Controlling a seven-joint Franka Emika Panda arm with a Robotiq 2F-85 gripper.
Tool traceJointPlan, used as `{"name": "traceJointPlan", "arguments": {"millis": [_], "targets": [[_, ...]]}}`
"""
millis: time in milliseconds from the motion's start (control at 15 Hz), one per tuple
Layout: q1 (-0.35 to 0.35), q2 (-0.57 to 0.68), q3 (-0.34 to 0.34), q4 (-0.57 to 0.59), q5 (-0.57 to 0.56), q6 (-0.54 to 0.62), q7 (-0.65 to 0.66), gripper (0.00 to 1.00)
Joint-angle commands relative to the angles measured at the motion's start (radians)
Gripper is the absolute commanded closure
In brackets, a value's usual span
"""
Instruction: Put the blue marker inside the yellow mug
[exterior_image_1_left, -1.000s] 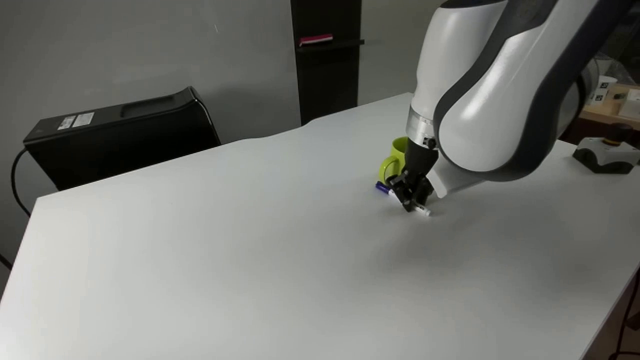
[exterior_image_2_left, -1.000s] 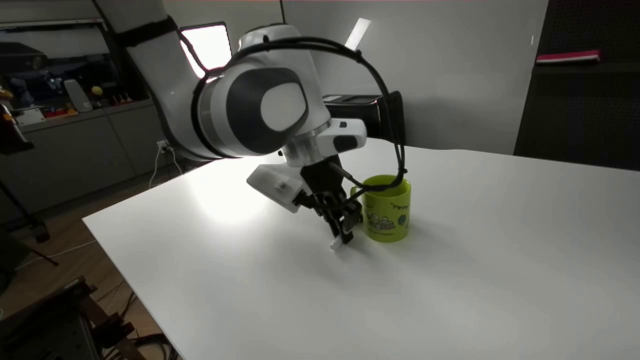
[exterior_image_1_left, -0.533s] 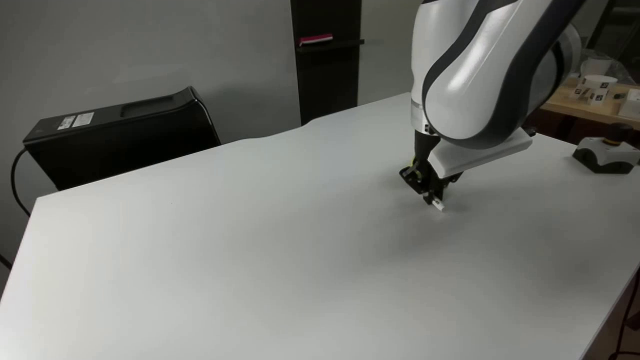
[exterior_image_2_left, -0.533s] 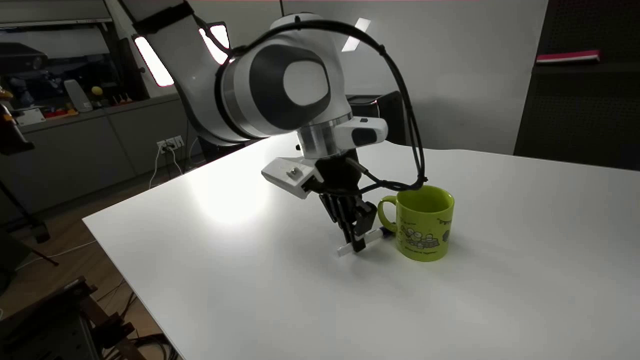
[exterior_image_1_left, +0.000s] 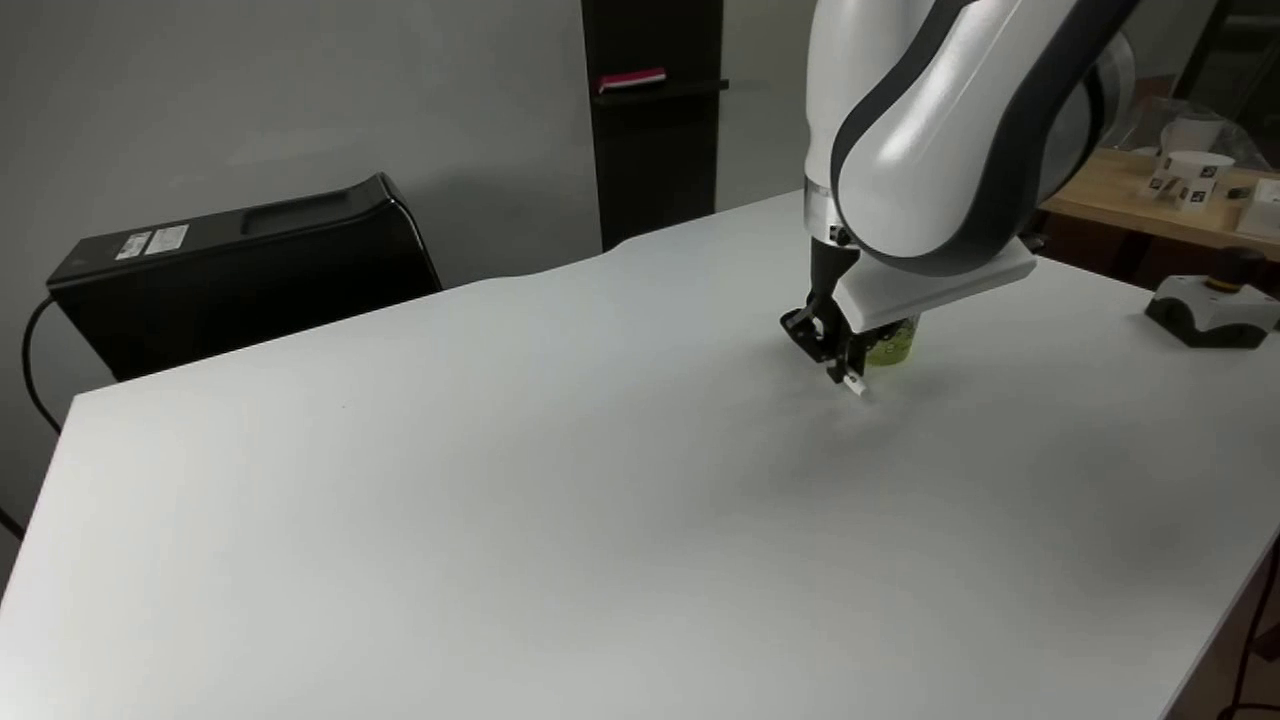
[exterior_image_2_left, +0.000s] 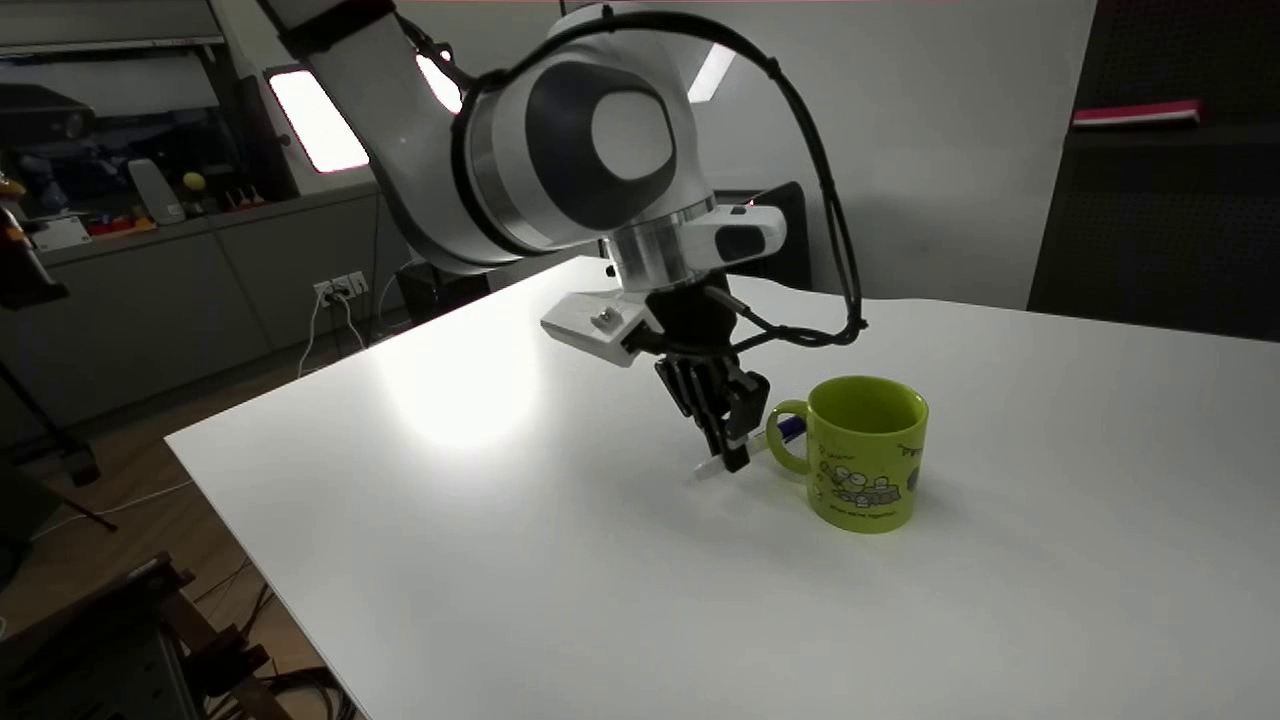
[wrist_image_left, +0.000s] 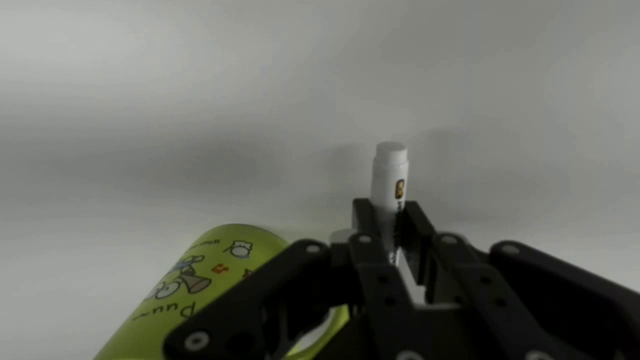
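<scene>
The blue marker has a white barrel and a dark blue cap. My gripper is shut on its barrel, with the plain white end sticking out past the fingertips in the wrist view. In an exterior view, the marker's blue cap shows at the mug's handle, seemingly behind it. The marker tilts and appears slightly above the table. The yellow mug stands upright right beside the gripper. It is partly hidden behind the gripper in an exterior view and at the lower left of the wrist view.
A white table bears the mug. A black box-shaped machine stands beyond its far left edge. A grey and black device sits at the right. A loose cable loops from the arm above the mug.
My gripper has moved with the marker in it and lifted slightly. The mug has shifted along the table, rightward in both exterior views, and now stands clear of the arm in one of them.
</scene>
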Motion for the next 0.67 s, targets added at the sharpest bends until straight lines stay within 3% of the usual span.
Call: {"name": "traceJointPlan", "arguments": {"millis": [0,600], "targets": [[-0.03,-0.003,0.028,0.012,0.0,0.046,0.011,0.95],[-0.08,-0.006,0.086,0.01,0.029,0.065,-0.027,0.95]]}}
